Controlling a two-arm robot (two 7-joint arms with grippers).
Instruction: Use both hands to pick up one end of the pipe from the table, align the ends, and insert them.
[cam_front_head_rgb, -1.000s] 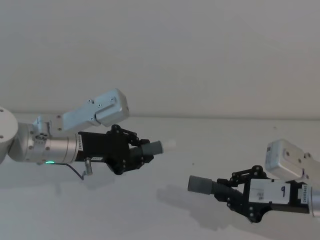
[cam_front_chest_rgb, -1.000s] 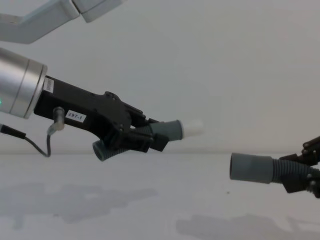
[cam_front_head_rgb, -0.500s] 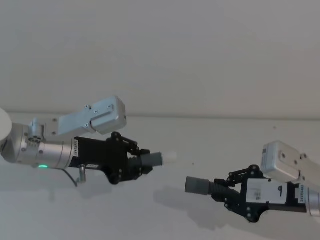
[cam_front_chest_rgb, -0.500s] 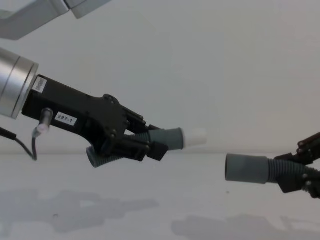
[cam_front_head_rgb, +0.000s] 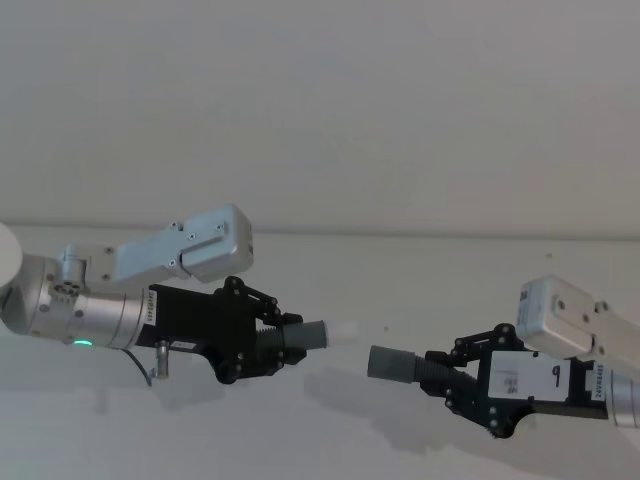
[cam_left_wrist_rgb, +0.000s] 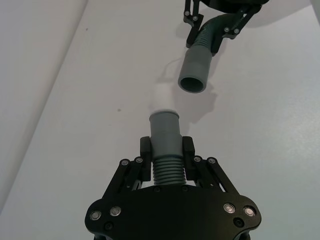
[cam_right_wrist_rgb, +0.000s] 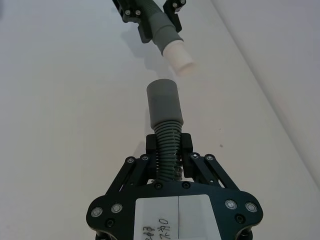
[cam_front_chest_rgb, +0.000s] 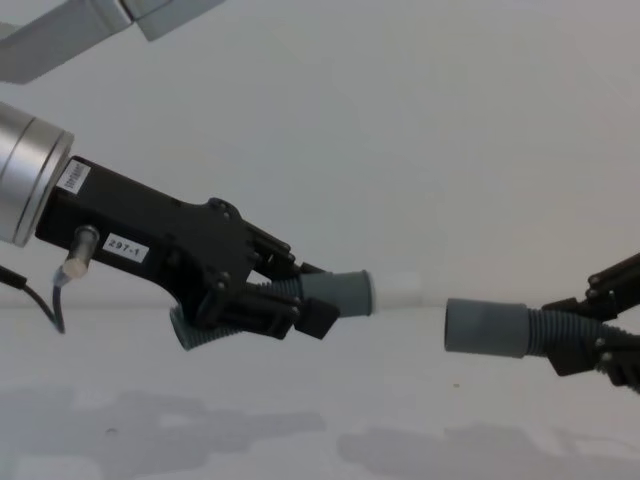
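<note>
The short hose piece (cam_front_chest_rgb: 262, 299) is hanging above the table (cam_front_chest_rgb: 320, 400), its pale whitish tip (cam_front_chest_rgb: 396, 292) pointing at the wider grey sleeve (cam_front_chest_rgb: 484, 326) of the longer hose piece (cam_front_chest_rgb: 520, 330); the two ends are sitting near each other but apart. The left gripper (cam_front_chest_rgb: 285, 300) is pinching the short piece at its ribs. The right gripper (cam_front_head_rgb: 462, 372) is clamping the longer piece likewise, above the table

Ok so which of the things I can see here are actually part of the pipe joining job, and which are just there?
Part of the job:
left gripper, shut on the short hose piece with the pale tip
right gripper, shut on the other hose piece with the wide grey sleeve

Just there:
white table, both pieces held above it, ends still apart
</note>
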